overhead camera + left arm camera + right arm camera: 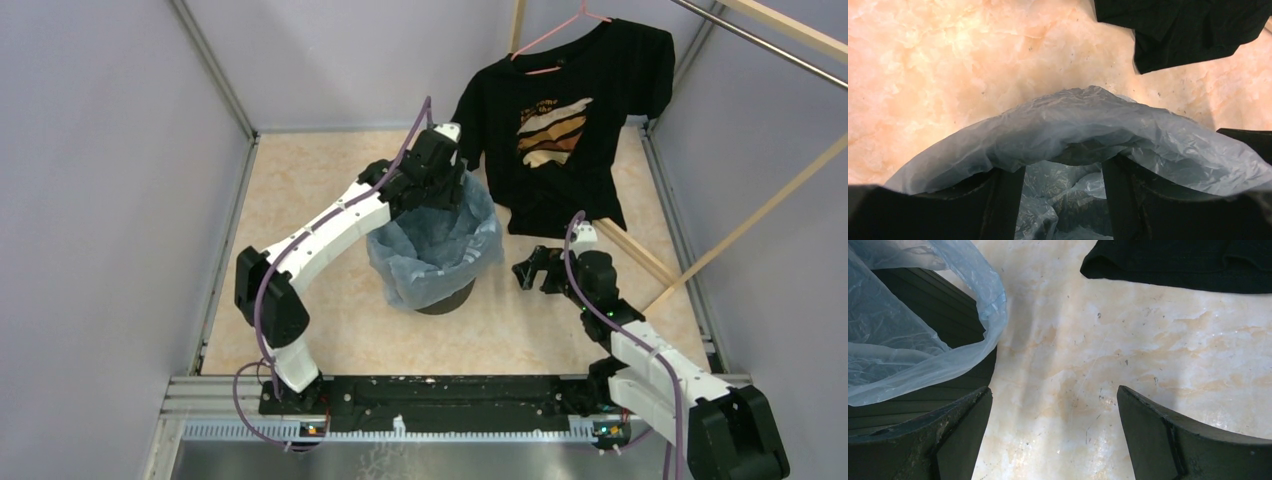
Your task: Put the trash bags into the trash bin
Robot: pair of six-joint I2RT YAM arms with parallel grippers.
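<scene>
The round black trash bin stands mid-floor, lined by the pale-blue trash bag, whose wrinkled mouth drapes over the rim. My left gripper is at the bin's far-left rim. In the left wrist view the bag film lies over the tips of its fingers, which stand apart, with the bag's inside showing between them. My right gripper hovers open over bare floor right of the bin. The right wrist view has the bag's edge and the ribbed bin side left of that gripper.
A black printed T-shirt hangs on a pink hanger from a wooden rack at the back right; its hem hangs near the floor beyond my right gripper. Grey walls close in the marbled floor. A metal rail runs along the near edge.
</scene>
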